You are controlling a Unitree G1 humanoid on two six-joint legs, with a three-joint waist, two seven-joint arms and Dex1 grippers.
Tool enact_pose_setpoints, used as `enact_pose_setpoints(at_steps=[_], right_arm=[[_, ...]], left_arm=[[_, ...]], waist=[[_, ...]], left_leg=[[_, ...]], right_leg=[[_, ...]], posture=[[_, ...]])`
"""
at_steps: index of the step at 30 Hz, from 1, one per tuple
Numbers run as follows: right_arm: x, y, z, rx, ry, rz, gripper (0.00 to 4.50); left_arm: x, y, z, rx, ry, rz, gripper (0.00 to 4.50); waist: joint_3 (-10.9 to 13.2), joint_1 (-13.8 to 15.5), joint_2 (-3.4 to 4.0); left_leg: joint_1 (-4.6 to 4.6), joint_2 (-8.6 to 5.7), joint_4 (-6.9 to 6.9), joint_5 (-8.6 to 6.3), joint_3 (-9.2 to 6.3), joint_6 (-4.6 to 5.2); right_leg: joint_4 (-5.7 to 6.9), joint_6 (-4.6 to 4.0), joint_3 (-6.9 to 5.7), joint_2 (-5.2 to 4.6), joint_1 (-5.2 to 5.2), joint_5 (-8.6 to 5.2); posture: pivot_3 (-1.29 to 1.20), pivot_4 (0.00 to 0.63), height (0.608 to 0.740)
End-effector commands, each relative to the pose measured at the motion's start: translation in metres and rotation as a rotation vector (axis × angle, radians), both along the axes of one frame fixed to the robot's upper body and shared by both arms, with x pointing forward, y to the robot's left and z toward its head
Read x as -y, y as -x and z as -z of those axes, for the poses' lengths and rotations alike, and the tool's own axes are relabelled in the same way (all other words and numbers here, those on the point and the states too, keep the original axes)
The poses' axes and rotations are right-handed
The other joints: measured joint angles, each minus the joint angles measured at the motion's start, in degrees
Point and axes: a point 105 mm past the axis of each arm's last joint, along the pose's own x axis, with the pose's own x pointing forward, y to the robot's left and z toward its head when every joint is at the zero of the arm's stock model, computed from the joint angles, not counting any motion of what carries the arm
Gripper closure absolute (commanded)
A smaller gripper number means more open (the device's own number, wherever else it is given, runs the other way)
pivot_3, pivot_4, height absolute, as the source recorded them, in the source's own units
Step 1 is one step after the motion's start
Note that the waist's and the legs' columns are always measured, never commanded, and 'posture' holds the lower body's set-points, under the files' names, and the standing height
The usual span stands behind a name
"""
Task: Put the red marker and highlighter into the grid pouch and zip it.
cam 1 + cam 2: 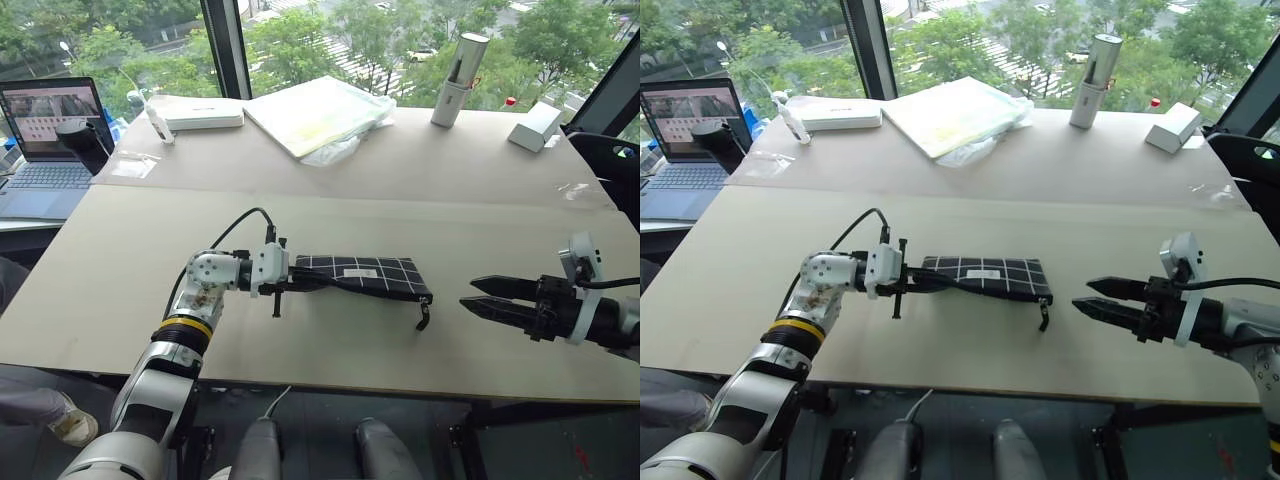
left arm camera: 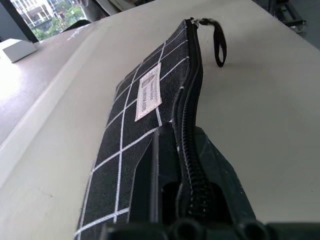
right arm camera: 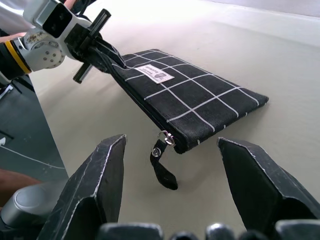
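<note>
Two grippers flank the grid pouch: the left gripper pinches its near end, apparently bracing it, while the right gripper waits spread wide beyond its zipper pull.

- A pale table carries everything.
- An open laptop stands at the far left edge.
- A flat white box lies at the back.
- A plastic-wrapped pale sheet stack lies beside it.
- A silver cylinder stands upright farther right.
- A small white block sits near the far right corner.
</note>
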Motion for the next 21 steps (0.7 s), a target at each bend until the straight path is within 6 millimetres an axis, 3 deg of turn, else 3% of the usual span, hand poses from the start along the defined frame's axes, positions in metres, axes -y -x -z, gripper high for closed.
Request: enact_pose_setpoints(at_steps=[1,8,15,18,21], right_arm=[[0.002,0.001,-0.008,0.038,0.007,0.015,1.21],[0.009,-0.007,-0.008,0.036,0.013,0.03,1.21],[0.017,-0.018,-0.005,0.041,0.018,0.054,1.21],[0.019,-0.025,0.001,0.037,0.004,0.072,1.21],[0.021,-0.03,0.007,0.029,-0.004,0.082,1.21]], left_arm=[[0.005,0.015,-0.007,-0.081,0.055,0.087,2.55],[-0.004,0.024,-0.019,-0.2,0.15,0.013,0.09],[-0.025,0.027,-0.038,-0.442,0.27,-0.217,0.09],[-0.066,0.025,-0.03,-0.47,0.295,-0.474,0.09],[-0.088,0.03,-0.034,-0.482,0.358,-0.594,0.09]], waist=[[0.0,-0.1,0.0],[0.0,-0.5,0.01],[0.0,-0.8,0.02],[0.0,-0.8,0.02],[0.0,-1.0,0.01]], left_leg=[[0.0,0.0,0.0,0.0,0.0,0.0],[0.0,0.0,0.05,0.0,-0.06,0.0],[0.01,0.01,0.04,0.0,-0.09,0.01],[0.02,0.01,0.05,0.0,-0.09,0.0],[0.05,0.03,0.02,-0.02,-0.09,0.04]], right_leg=[[0.02,0.01,0.0,0.0,0.0,0.0],[0.06,0.01,-0.01,0.0,0.02,-0.01],[0.09,0.03,-0.02,0.01,0.01,-0.02],[0.09,0.04,-0.02,0.01,0.02,-0.03],[0.09,0.02,-0.03,0.02,0.0,-0.03]], posture=[[0.0,0.15,0.739],[0.0,0.15,0.739],[0.0,0.15,0.739],[0.0,0.15,0.739],[0.0,0.15,0.739]])
